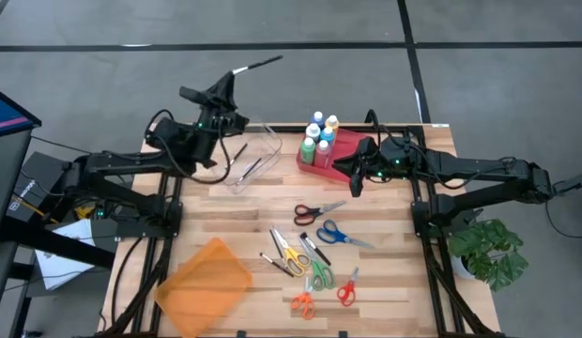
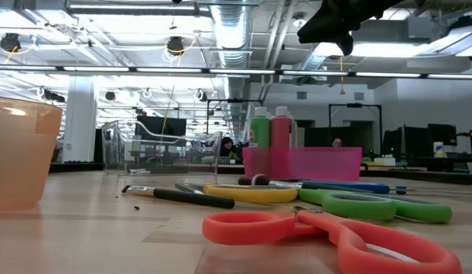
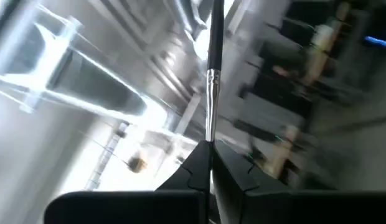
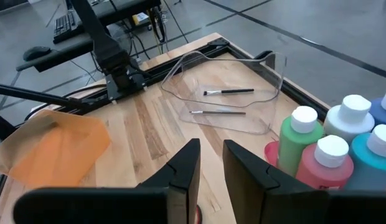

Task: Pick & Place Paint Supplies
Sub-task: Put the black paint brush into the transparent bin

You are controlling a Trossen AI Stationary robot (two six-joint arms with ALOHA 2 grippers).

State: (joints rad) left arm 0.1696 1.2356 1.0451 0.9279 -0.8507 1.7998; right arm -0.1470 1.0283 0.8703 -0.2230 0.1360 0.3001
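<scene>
Between the left gripper's (image 3: 211, 163) closed fingers sits a paintbrush (image 1: 258, 64), held high above the clear bin (image 1: 256, 152) at the desk's far left, where two brushes already lie. Over on the right, the right gripper (image 4: 210, 163) hovers, fingers apart and empty, beside the pink tray (image 1: 321, 160) holding the paint bottles (image 1: 319, 131). Scissors (image 1: 318, 211) and an orange bin (image 1: 205, 284) remain on the wooden desk (image 1: 244, 211); my read: sorting well underway. Beyond: open workshop floor.

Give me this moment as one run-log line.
left gripper: shut on paintbrush, raised by clear bin | right gripper: open, beside pink tray | paint bottles: in tray
</scene>
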